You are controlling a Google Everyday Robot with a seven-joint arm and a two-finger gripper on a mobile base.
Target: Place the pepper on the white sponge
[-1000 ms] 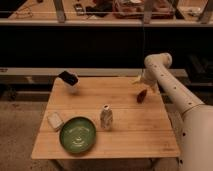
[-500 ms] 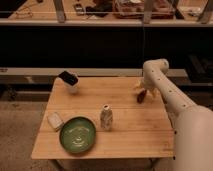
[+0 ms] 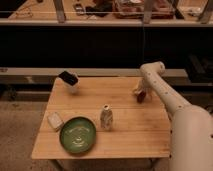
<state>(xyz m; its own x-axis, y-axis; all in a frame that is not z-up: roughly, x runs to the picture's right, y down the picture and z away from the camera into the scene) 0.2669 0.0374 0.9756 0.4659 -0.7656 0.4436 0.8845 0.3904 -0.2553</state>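
By the pepper [image 3: 142, 97], gripper [image 3: 138, 91] points down

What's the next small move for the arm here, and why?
Probably secure the pepper first: the gripper is right at it, near the far right edge of the table, while the white sponge lies across the table at the left, beside the green plate. The pepper is not held yet.

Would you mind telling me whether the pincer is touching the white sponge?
Apart. The camera view shows the pincer near the table's right edge and the white sponge near its left edge, with a broad stretch of tabletop between them.
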